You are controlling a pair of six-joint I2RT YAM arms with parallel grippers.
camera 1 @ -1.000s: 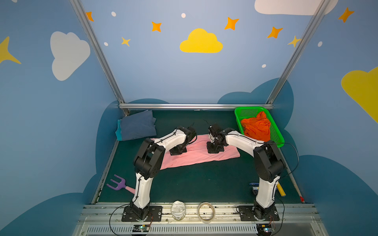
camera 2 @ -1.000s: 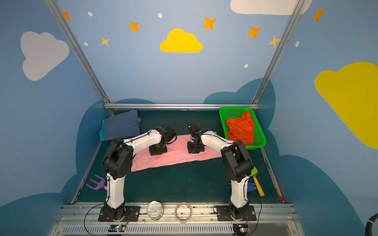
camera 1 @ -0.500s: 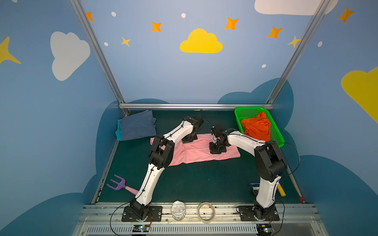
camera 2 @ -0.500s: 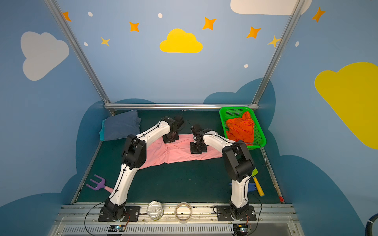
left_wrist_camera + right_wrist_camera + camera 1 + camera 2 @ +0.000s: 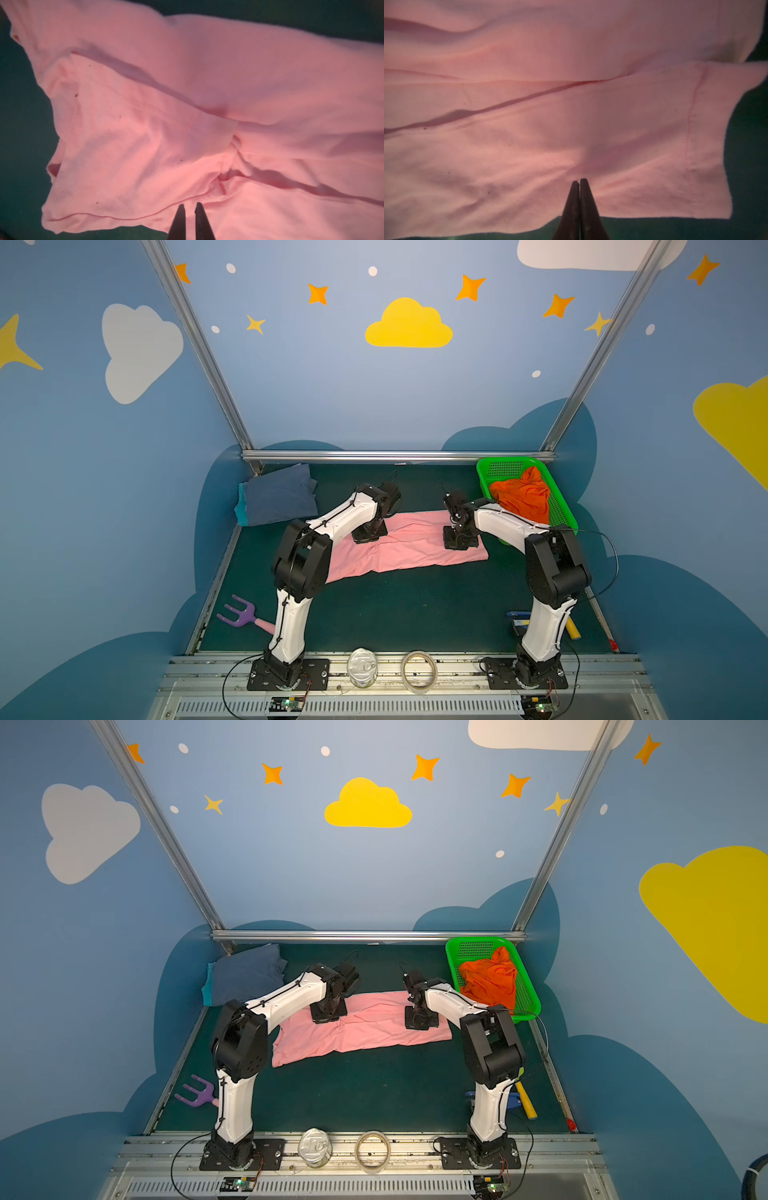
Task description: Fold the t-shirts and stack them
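Observation:
The pink t-shirt (image 5: pixel 415 549) (image 5: pixel 374 1029) lies as a long folded strip across the middle of the green table. My left gripper (image 5: pixel 368 537) (image 5: pixel 190 204) points down at its left part, open by a narrow gap with only flat cloth (image 5: pixel 145 124) behind it. My right gripper (image 5: pixel 457 541) (image 5: pixel 579 179) stands over the shirt's right part (image 5: pixel 571 114) with its tips shut and no fold showing between them. A folded slate blue t-shirt (image 5: pixel 278 493) rests on a teal one (image 5: pixel 241 512) at the back left. The orange t-shirt (image 5: pixel 523 495) is crumpled in the basket.
The green mesh basket (image 5: pixel 482 472) stands at the back right beside the right arm. A purple toy fork (image 5: pixel 239 614) lies front left, and a yellow-handled tool (image 5: pixel 572 630) front right. A can (image 5: pixel 362 666) and a tape ring (image 5: pixel 419 670) sit on the front rail.
The left arm reached toward the back half a second ago and has come back over the shirt's left part. Its jaws have parted slightly. The right gripper has moved to the right.

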